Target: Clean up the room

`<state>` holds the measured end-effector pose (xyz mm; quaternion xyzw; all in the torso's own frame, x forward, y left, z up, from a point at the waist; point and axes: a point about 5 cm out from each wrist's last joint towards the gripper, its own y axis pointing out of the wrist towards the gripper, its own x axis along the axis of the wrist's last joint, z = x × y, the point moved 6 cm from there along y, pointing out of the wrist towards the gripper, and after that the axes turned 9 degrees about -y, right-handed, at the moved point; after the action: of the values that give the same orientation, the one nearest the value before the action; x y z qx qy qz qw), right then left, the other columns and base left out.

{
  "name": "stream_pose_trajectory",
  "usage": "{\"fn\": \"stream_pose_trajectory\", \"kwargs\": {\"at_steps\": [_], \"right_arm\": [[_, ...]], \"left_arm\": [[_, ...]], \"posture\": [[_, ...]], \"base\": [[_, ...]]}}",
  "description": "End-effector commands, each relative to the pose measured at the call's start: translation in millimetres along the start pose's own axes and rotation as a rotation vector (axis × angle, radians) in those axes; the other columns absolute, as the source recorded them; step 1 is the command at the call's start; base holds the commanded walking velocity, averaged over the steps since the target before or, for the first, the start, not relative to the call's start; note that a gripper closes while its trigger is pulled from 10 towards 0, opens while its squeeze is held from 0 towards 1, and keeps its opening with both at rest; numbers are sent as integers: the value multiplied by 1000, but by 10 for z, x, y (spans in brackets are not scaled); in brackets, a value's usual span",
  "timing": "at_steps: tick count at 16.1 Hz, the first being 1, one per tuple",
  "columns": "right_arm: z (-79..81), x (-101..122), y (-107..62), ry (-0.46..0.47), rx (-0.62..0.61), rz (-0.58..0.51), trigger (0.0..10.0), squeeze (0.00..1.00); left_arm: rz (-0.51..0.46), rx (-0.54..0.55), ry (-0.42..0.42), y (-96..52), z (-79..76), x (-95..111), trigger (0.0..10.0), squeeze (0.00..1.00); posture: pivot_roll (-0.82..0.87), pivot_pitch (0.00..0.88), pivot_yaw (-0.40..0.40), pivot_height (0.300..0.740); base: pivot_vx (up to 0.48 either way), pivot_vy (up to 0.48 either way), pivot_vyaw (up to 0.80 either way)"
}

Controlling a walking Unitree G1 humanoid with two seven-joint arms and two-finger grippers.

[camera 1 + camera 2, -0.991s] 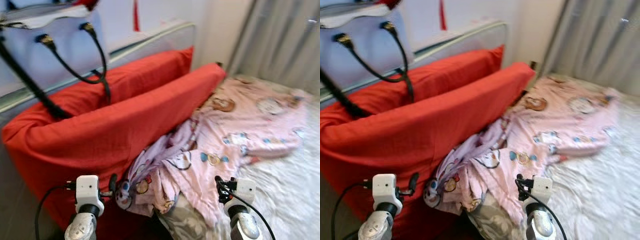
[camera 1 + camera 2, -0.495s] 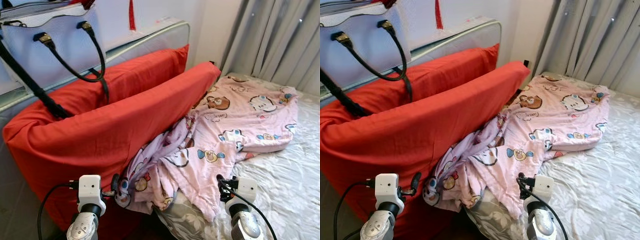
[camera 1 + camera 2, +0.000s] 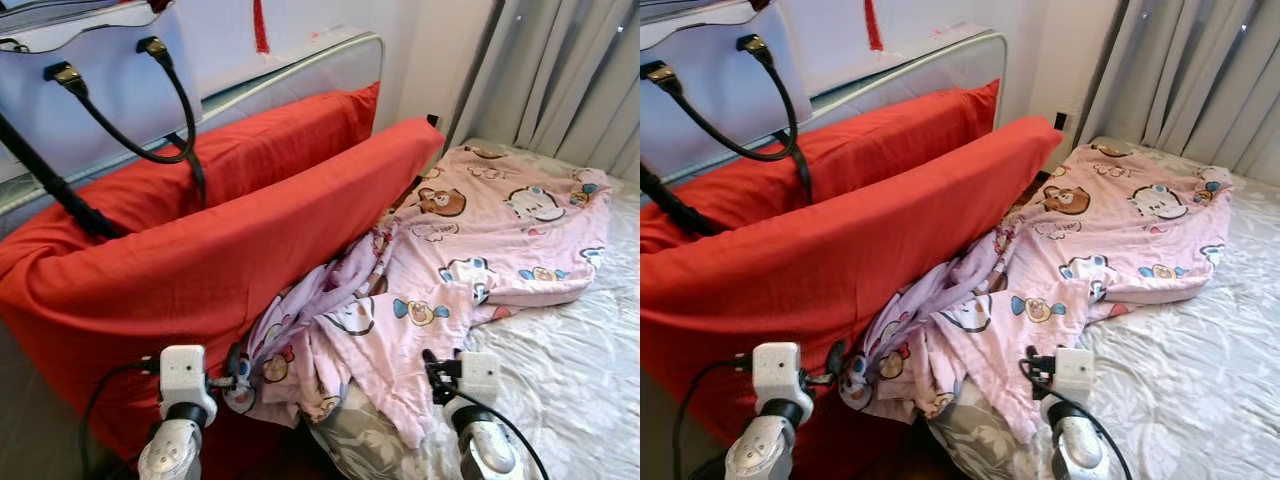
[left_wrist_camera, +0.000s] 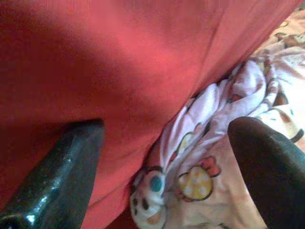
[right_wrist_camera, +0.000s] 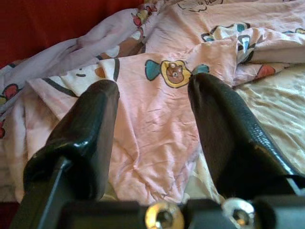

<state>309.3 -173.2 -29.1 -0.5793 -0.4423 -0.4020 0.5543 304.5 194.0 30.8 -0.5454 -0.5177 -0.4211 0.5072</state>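
While both arms reach forward at the near edge of the scene, the left gripper [image 4: 164, 157] hangs with its fingers spread wide and empty, just beside the bunched near-left corner of a pink cartoon-print blanket [image 3: 470, 260] and a big red pillow [image 3: 200, 270]. The right gripper [image 5: 152, 124] is also spread apart, holding nothing, just above the blanket's near edge. That blanket sprawls rumpled across a pale patterned bedsheet [image 3: 570, 370]. Farther left, a lavender handbag [image 3: 90, 90] with black handles sits behind the pillows. Grey curtains [image 3: 570, 80] hang at far right.
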Motion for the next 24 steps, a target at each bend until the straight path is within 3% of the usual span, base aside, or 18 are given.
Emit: {"fn": "stream_pose_trajectory", "kwargs": {"at_steps": [1, 8, 11, 24], "right_arm": [[-32, 28, 0, -9, -3, -13, 10000, 0], [-18, 75, -7, 1, 4, -41, 10000, 0], [-9, 23, 7, -30, 7, -1, 10000, 0], [106, 54, 12, -26, 44, -26, 10000, 0]], "left_arm": [[-26, -19, -13, 43, -56, 93, 10000, 0], [-23, 2, -49, 41, -21, 75, 10000, 0], [-23, 4, -55, 42, -15, 74, 10000, 0], [-17, -5, -60, 61, -23, 60, 10000, 0]], "posture": [[3, 0, -29, 740], [1, 0, -29, 740], [-2, 0, -29, 740], [5, 0, -20, 701]], "base": [[0, 0, 0], [0, 0, 0], [0, 0, 0], [0, 0, 0]]}}
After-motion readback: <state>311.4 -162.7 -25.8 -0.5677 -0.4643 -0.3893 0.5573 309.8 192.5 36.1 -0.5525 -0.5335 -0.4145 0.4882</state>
